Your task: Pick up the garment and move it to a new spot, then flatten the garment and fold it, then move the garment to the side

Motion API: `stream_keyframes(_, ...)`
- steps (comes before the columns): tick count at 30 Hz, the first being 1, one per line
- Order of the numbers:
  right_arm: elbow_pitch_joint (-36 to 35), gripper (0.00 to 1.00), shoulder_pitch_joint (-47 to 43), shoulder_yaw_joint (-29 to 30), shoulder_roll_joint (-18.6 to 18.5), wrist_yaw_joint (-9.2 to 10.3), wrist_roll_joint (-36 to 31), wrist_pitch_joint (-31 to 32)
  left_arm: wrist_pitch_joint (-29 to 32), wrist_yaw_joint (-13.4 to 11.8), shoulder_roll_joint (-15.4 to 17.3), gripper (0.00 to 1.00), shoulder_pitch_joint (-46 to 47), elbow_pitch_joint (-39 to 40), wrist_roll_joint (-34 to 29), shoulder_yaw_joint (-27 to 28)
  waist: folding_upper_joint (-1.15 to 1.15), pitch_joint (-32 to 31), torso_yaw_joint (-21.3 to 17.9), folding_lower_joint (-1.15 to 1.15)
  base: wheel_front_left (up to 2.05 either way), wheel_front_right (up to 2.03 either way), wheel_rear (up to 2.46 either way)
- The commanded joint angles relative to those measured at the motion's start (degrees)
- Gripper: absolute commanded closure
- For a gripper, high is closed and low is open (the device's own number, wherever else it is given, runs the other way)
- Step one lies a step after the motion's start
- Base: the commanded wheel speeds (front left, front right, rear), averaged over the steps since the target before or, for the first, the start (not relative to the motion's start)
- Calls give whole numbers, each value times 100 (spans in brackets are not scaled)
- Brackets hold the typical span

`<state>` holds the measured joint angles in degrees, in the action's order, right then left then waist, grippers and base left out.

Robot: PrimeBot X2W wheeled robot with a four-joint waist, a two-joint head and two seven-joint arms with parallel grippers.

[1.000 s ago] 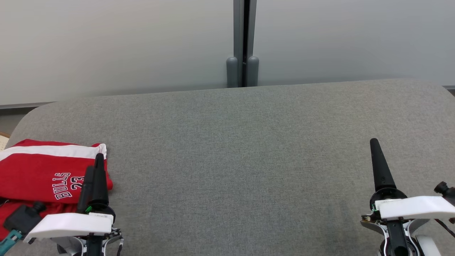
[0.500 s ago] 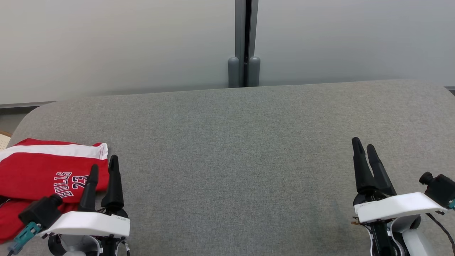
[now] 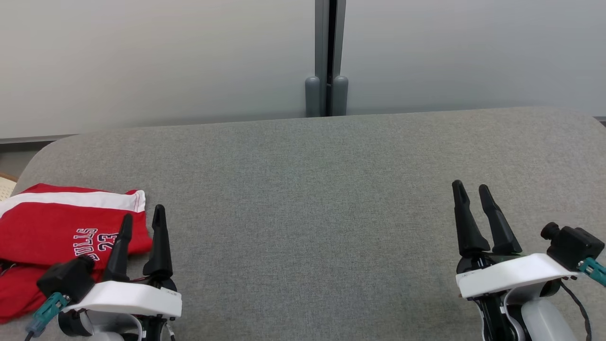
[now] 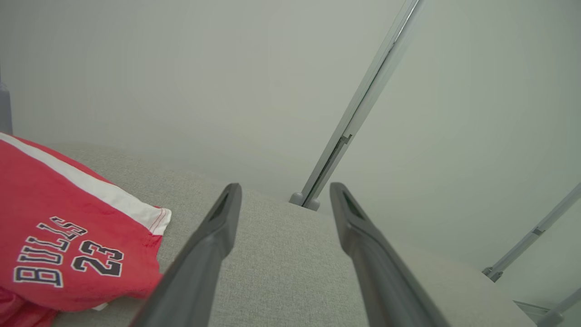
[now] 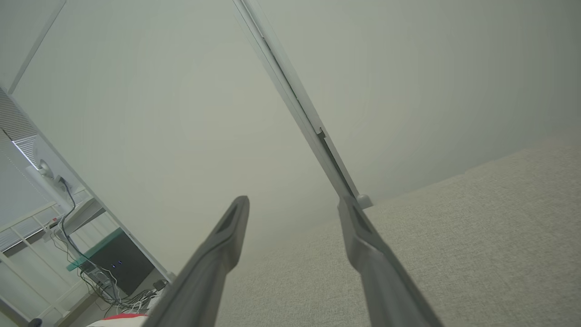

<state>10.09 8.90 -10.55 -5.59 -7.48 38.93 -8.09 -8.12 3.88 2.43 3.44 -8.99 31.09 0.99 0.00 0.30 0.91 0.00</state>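
Head view, biggest first: takes in one grey cloth-covered surface point(image 3: 303, 189), wide and rounded at its far corners, backed by two pale wall panels point(image 3: 142, 61) with one grey post point(image 3: 330, 38) between them. Carries one garment point(image 3: 57, 232), red with a white band and the lettering BULLS 23, lying at the left near corner of the surface, loosely bunched with a second red layer poking out beneath. Seems, judging by that, at the very start: looks still to be picked up, moved, flattened, folded and set to the side. Cannot vouch for the garment's full shape, part of it being hidden behind the left arm. Counts two claws: left claw point(image 3: 143, 213) spread and empty, pointing up beside the garment's right edge, one finger overlapping the red cloth in this view, touching or not cannot tell; right claw point(image 3: 470, 186) spread and empty too, well apart from the garment, over bare surface at the right. Confirms from the left wrist view an open gap with nothing in it and the garment off to the left; shows from the right wrist view parted fingers over bare grey cloth. Ends with two small rounded feet point(image 3: 312, 94) at the post's base.
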Motion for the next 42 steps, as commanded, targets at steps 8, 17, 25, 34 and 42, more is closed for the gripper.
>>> stream_keyframes(8,13,0,154,-141,-60,-1,-546,-168,-162,-25,41,0,107,114,-582,-38,0,-22,18,0,0,0,0)
stream_keyframes(17,75,0,201,-244,-65,-2,-970,-285,-277,-21,45,0,81,73,-1011,-66,0,-40,34,0,0,0,0)
stream_keyframes(25,100,0,219,-315,-78,-2,-1304,-381,-367,-46,48,0,78,84,-1358,-90,0,-52,40,0,0,0,0)
stream_keyframes(34,218,0,244,-343,-60,-2,-1688,-486,-479,-81,51,0,78,90,-1761,-119,0,-74,50,0,0,0,0)
stream_keyframes(42,472,0,291,-221,3,-1,-2037,-580,-565,-99,53,0,76,77,-2094,-137,0,-78,56,0,0,0,0)
